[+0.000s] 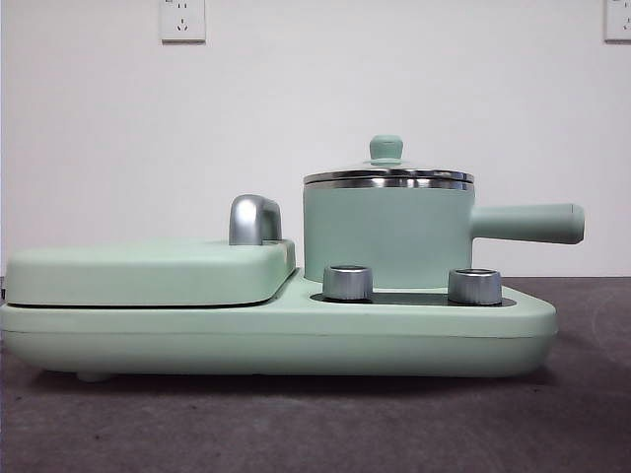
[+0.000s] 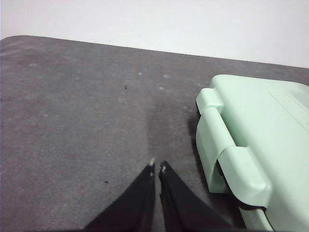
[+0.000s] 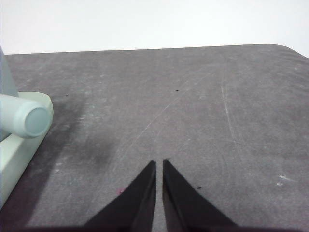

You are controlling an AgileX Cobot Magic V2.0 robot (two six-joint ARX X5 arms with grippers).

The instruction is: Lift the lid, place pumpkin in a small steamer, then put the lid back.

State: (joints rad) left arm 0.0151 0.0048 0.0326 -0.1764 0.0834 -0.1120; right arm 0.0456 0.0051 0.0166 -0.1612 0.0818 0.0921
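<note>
The small steamer, a mint-green pot with a steel rim and a straight side handle, stands on the right half of a mint-green cooker base. The lid sits on the pot, its mint knob on top. The pumpkin is out of view. My left gripper hovers shut above grey table beside the cooker's hinged end. My right gripper is shut over bare table, with the pot handle's tip off to one side. Neither arm shows in the front view.
A flat rectangular mint cover with a chrome handle takes up the base's left half. Two chrome dials stand in front of the pot. Grey table runs ahead of the cooker, a white wall behind.
</note>
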